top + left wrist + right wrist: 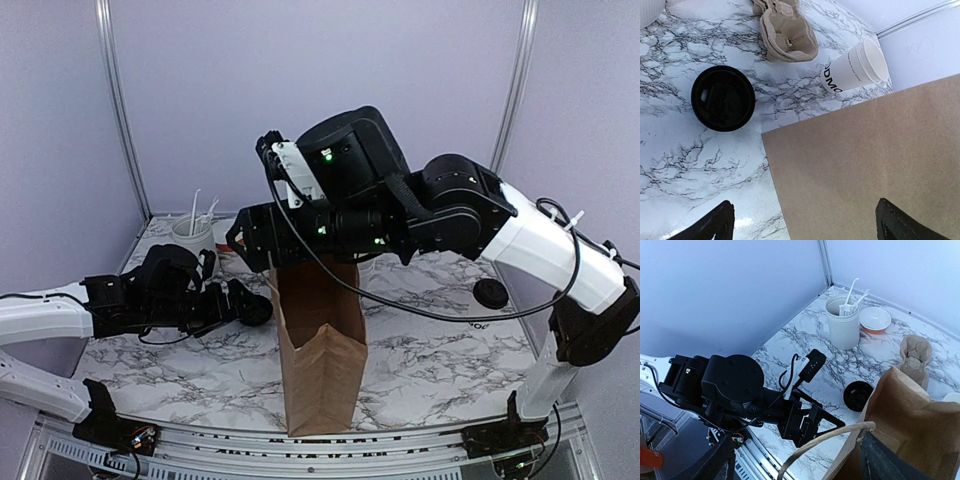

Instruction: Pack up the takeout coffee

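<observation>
Hovering right end effector (796, 440): fingers spread apart, gripping nothing; it hangs over the open mouth of the bag, with the bag's handle showing between the fingers.
Left end effector (804, 202): fingers wide apart, holding nothing; low over the worktop, just beside the bag's left side and facing it.
Bag (320, 350): brown paper, upright, mid-worktop toward the near edge.
Handle (825, 439): pale loop arching at the bag's mouth.
Coffee: white cup with a black lid, standing on the worktop right of the bag.
Lid (722, 98): flat, black, loose on the worktop near the bag's left side.
Carrier (787, 30): brown pulp, beyond the lid.
Cup (855, 67): white, lidless, black lettering, near the carrier and just behind the bag; upright or tipped, I cannot tell.
Holder (842, 322): white, ribbed, white utensils sticking out, back left corner.
Bowl (875, 320): white inside, orange outside, just beside the holder.
Black disc (490, 293): the lid on the coffee, right of the bag, well apart from it.
Worktop (430, 370): white marble pattern with dark veins.
</observation>
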You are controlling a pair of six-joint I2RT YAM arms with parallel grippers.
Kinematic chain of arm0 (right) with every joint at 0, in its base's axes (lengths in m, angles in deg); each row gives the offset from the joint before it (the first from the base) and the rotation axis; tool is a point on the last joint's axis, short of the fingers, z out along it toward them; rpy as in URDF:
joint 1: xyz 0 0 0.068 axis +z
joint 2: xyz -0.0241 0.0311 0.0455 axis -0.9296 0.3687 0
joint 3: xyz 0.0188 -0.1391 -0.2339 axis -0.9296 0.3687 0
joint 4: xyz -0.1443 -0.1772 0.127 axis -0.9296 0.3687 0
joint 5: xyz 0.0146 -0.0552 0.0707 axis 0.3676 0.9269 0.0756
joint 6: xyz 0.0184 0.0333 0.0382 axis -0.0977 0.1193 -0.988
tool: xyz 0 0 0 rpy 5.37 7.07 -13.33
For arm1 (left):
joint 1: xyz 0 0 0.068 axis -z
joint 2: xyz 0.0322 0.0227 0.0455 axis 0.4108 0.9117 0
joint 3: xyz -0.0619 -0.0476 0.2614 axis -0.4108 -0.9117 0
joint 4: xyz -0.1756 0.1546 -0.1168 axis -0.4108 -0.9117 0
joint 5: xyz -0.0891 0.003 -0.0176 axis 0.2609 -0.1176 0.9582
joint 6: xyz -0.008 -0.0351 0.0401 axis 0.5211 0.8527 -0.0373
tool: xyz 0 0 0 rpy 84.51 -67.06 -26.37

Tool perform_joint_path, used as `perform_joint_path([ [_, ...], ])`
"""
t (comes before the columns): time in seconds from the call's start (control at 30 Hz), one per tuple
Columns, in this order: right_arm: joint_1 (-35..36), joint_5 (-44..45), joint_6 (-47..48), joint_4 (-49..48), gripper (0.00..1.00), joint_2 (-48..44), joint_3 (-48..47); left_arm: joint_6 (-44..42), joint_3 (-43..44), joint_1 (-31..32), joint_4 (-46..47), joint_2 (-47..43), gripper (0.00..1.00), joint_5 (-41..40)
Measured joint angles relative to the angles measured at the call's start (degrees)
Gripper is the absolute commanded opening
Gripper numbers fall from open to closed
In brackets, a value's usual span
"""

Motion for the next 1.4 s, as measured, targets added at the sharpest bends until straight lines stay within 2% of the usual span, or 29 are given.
perform_joint_path([
  [0.3,-3.93,-2.58,4.39,-1.25,0.87,-3.91,-0.02,-2.16,3.78,-4.5,-2.64,0.07,0.99,0.09],
  [0.4,-6.86,-3.26,5.66,-1.46,0.87,-6.73,0.48,-2.97,6.03,-6.38,-2.95,1.66,0.98,0.13],
  [0.5,-12.17,-5.84,6.34,-3.76,0.87,-11.85,5.05,-3.63,8.46,-8.2,-3.08,4.9,0.96,0.11],
  [0.67,-22.73,-9.7,6.58,-6.69,0.87,-19.91,15.3,-4.7,12.81,-11.17,-2.29,13.27,0.9,0.17],
  [0.93,-35.67,-17.97,6.71,-8.96,0.87,-23.61,28.48,-5.77,23.52,-16.5,2.64,30.34,0.65,2.78],
  [1.17,-39.71,-21.64,6.84,-9.94,0.87,-23.71,32.54,-6.91,36.57,-18.47,4.28,44.41,0.51,3.28],
  [1.4,-41.42,-22.51,6.86,-10.38,0.87,-24.7,34.18,-8.26,48.96,-19.21,3.13,54.34,0.48,1.14],
])
